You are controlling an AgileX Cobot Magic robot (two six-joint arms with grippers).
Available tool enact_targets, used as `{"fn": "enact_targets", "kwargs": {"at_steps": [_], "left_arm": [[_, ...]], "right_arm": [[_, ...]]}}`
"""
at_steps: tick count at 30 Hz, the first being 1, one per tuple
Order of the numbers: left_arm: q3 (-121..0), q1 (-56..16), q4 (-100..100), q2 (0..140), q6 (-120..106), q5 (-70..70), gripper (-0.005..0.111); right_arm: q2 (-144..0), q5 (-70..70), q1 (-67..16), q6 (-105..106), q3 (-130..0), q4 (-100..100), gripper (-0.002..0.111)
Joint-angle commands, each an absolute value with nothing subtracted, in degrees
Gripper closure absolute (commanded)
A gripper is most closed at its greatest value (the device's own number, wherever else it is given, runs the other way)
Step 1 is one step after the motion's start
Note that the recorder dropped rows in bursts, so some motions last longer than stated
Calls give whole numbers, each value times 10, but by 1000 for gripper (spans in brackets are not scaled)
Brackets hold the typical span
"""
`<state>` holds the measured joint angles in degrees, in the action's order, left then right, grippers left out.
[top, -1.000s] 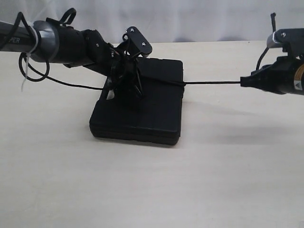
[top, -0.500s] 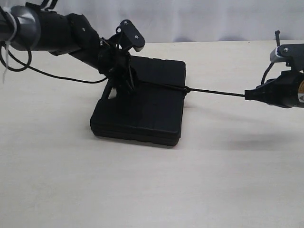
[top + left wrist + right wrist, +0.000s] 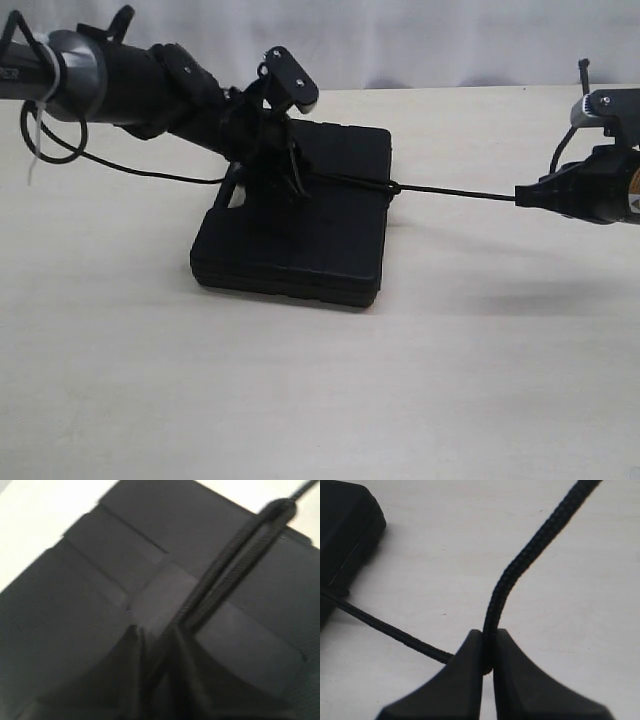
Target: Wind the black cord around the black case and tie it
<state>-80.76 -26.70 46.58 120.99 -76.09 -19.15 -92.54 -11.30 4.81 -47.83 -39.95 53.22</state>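
The black case [image 3: 318, 240] lies flat mid-table. The black cord [image 3: 455, 191] crosses its lid, passes a knot at the case's right edge [image 3: 392, 187] and stretches taut to my right gripper [image 3: 522, 195], which is shut on it. My left gripper [image 3: 288, 182] reaches down over the lid's left part. In the left wrist view a doubled run of the cord [image 3: 235, 555] leads into the narrow gap of that gripper [image 3: 156, 632], which is closing on it over the case [image 3: 80, 595]. In the right wrist view the cord [image 3: 530, 550] is pinched by the gripper [image 3: 488, 639], with the case's corner [image 3: 345, 525] beyond.
The left arm's own thin cable with a white zip tie [image 3: 35, 150] hangs off the arm at the far left. The pale tabletop [image 3: 320, 400] spreads in front of the case, and a white backdrop [image 3: 420, 40] closes the far edge.
The left arm lifted and pulled back to the left, then came right and down again over the lid. The right gripper sank slightly, keeping the cord taut.
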Motion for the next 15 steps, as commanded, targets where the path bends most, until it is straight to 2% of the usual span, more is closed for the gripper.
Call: {"fn": "enact_targets", "kwargs": {"at_steps": [1,15], "left_arm": [[-808,-289,470,1229,-806,-188,107],[-808,-291,440,1228,-825,-235,107]], "right_arm": [[-922,-118,52,-473,-399,530,104],[-922,-82,55,-450,-400,516,104]]}}
